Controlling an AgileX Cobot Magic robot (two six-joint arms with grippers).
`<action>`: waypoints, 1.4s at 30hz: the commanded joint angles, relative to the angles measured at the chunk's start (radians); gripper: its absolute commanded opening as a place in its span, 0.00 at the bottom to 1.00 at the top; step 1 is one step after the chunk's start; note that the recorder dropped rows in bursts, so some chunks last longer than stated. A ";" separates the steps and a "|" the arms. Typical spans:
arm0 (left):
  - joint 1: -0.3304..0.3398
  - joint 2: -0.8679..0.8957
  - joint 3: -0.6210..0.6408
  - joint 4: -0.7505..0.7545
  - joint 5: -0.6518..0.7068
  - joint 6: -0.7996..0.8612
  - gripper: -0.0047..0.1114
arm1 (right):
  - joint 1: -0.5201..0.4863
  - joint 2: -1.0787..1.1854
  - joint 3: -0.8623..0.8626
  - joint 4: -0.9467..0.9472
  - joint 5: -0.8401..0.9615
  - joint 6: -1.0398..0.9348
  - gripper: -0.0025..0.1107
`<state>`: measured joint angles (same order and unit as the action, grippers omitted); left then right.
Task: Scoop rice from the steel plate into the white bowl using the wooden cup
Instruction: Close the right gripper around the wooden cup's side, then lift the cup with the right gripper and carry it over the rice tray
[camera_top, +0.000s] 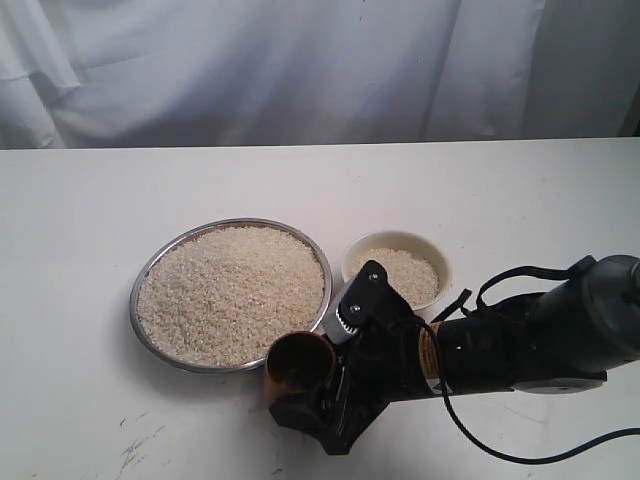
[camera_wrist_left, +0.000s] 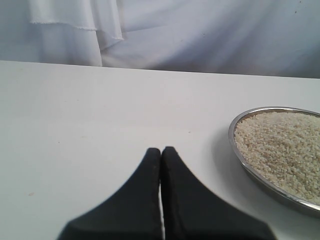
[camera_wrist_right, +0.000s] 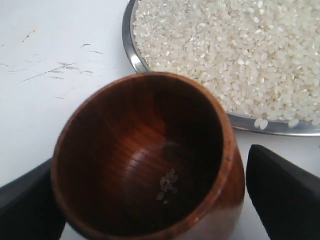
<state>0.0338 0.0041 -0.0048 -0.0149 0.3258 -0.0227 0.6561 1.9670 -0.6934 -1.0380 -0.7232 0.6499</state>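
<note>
Exterior: a wide shiny steel plate (camera_top: 141, 292) heaped with off-white rice grains (camera_top: 230, 290) sits beside a small cream-white bowl (camera_top: 396, 238), with a reddish-brown wooden cup (camera_top: 297, 362) upright at the plate's near rim. Left wrist: the left gripper (camera_wrist_left: 161, 155) is pinched closed. Right wrist: the right gripper (camera_wrist_right: 155, 195) straddles the cup, spread wide — one black finger (camera_wrist_right: 283, 191) stands clear of it.

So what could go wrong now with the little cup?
1. The wooden cup stands between the open fingers, with a gap on one side; closing unevenly could tip it.
2. It sits right beside the steel plate, so a shove might bump the plate and spill rice.
</note>
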 joint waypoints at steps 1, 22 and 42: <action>0.002 -0.004 0.005 -0.005 -0.007 -0.001 0.04 | 0.001 0.001 -0.004 0.010 -0.005 -0.011 0.74; 0.002 -0.004 0.005 -0.005 -0.007 -0.001 0.04 | 0.001 0.036 -0.024 0.008 -0.005 0.009 0.74; 0.002 -0.004 0.005 -0.005 -0.007 -0.001 0.04 | 0.001 0.059 -0.068 -0.055 0.024 0.082 0.74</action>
<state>0.0338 0.0041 -0.0048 -0.0149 0.3258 -0.0227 0.6561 2.0267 -0.7543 -1.0854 -0.7074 0.7325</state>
